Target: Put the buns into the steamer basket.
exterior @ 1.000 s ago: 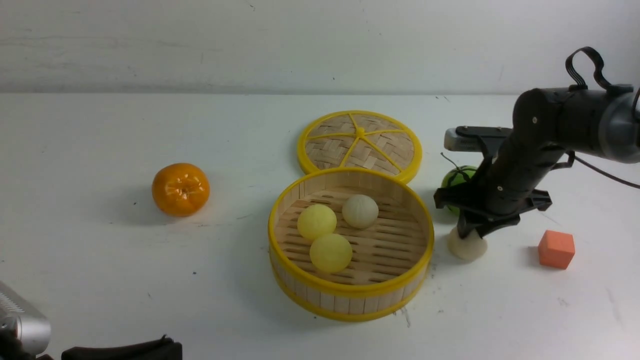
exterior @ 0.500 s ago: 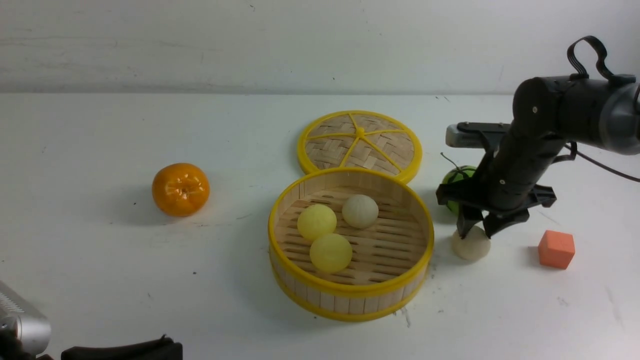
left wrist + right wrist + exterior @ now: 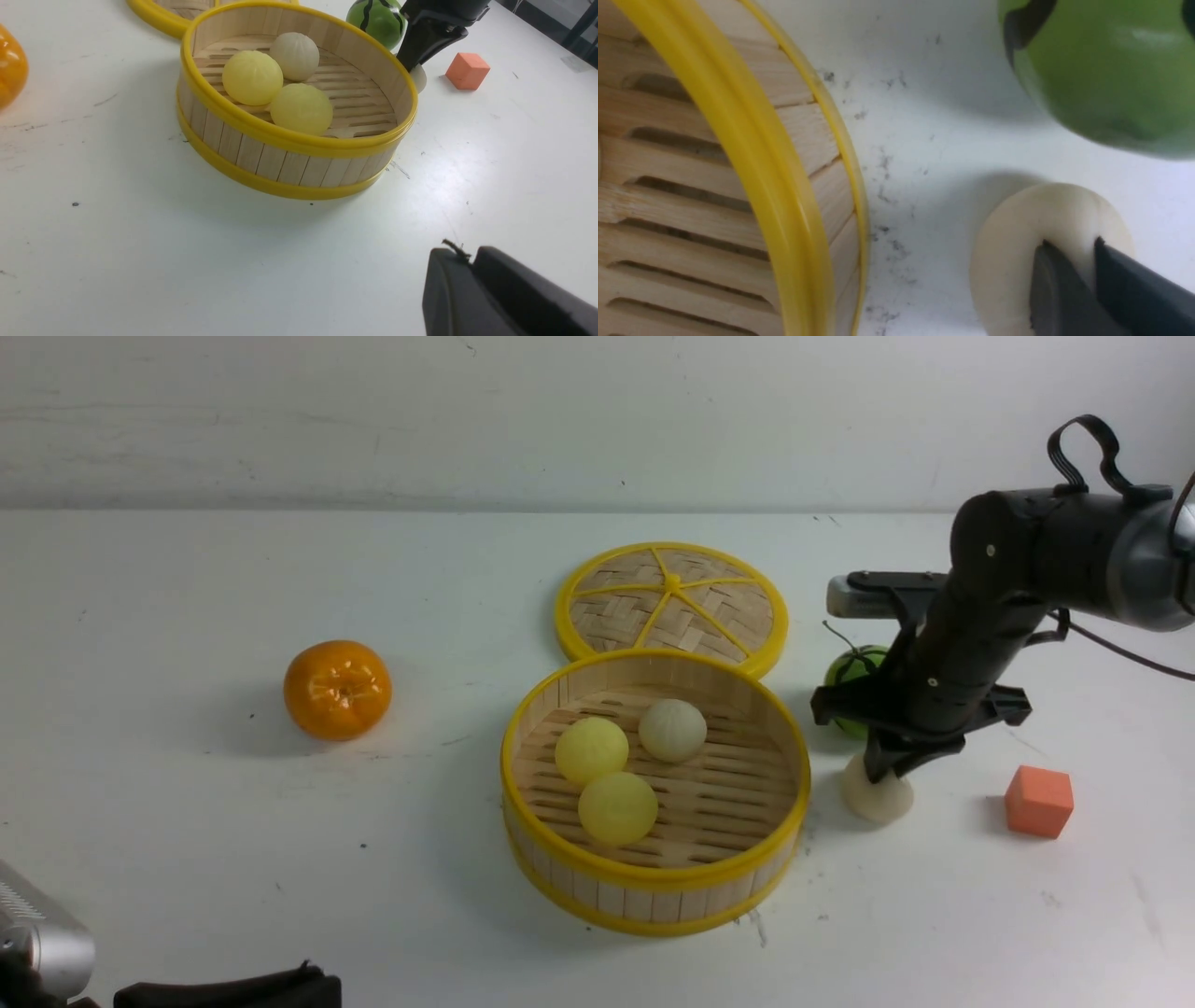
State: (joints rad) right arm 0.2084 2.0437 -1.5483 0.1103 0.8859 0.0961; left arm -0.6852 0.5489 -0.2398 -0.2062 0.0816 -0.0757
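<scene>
Right gripper (image 3: 889, 771) pinched on top of off-white bun (image 3: 877, 796), fingers nearly together, a fold of bun between them; bun sits on table just right of steamer basket (image 3: 653, 882). Inside basket: two pale yellow buns (image 3: 592, 749) (image 3: 617, 807), one off-white bun (image 3: 672, 730). Watermelon ball (image 3: 851, 667) behind gripper; orange cube (image 3: 1038, 801) further right. Left gripper (image 3: 472, 284) near basket, grasp cannot be told.

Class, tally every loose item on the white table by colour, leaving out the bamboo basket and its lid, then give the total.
Pale yellow pleated round buns: 2
Off-white pleated round buns: 2
Glossy orange fruit: 1
Green striped watermelon ball: 1
Orange foam cube: 1
Total: 7
</scene>
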